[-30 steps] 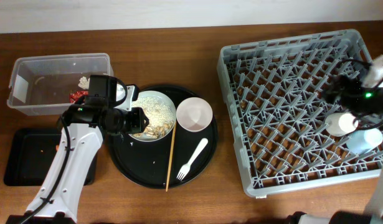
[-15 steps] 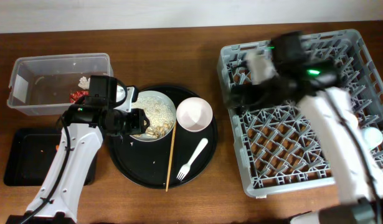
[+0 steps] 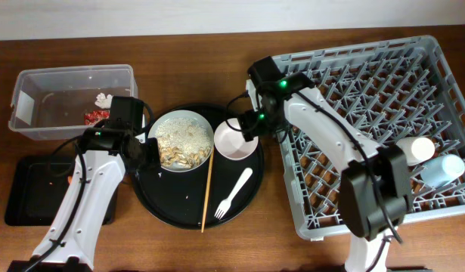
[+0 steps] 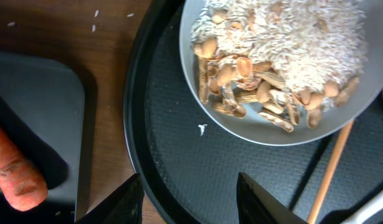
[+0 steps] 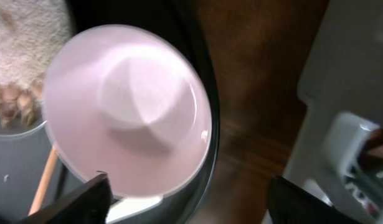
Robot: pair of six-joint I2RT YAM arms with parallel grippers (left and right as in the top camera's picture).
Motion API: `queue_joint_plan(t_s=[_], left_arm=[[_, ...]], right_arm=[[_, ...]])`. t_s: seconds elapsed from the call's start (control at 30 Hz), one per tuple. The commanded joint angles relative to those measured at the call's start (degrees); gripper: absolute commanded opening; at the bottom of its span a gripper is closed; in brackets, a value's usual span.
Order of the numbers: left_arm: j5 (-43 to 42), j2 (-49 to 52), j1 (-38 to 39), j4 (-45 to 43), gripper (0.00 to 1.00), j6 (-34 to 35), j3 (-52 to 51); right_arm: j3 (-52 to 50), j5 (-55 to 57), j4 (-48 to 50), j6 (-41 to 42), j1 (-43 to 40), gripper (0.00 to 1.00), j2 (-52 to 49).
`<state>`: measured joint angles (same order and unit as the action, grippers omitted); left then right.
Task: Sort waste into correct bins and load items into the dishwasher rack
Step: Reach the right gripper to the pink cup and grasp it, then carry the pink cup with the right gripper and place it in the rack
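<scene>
table [image 3: 277, 242]: cream cup [image 3: 415, 149], blue cup [image 3: 442, 169] in rack [image 3: 345, 91]; wrapper [image 3: 94, 115] in tub [image 3: 35, 98], carrot [image 4: 14, 180] in black tray [image 3: 24, 204]. pending: plate [image 3: 185, 114] of scraps [image 3: 183, 137], pink bowl [image 3: 235, 140], fork [image 3: 234, 193], chopstick [image 3: 207, 189]. left gripper [image 4: 190, 186], right gripper [image 5: 190, 183]: apart, empty.

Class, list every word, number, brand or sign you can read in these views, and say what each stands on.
No text can be read.
The white label on the clear tub: no print shows from overhead; too small to tell.
The red wrapper in the tub: any print is too blurred to read.
</scene>
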<state>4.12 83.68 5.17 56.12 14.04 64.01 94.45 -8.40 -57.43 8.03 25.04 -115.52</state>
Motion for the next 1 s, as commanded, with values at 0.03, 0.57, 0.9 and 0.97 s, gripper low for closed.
queue_joint_plan(t_s=[0.03,0.57,0.9,0.97], left_arm=[[1.7,-0.4,-0.3,-0.1,0.48,1.8,-1.1],[1.7,-0.4,-0.3,0.2,0.48,1.8,-1.1],[1.7,-0.4,-0.3,0.2,0.48,1.8,-1.1],[1.7,-0.4,-0.3,0.2,0.48,1.8,-1.1]], right_arm=[[0.6,0.9,0.8,2.2,1.6,0.7,-4.1],[2.3,1.8,-0.5,4.5,1.8,0.05,-4.6],[10.6,27.0,-8.7,4.5,0.7,0.04,10.4],[10.6,37.7,-8.4,4.5,-0.2,0.04,14.9]])
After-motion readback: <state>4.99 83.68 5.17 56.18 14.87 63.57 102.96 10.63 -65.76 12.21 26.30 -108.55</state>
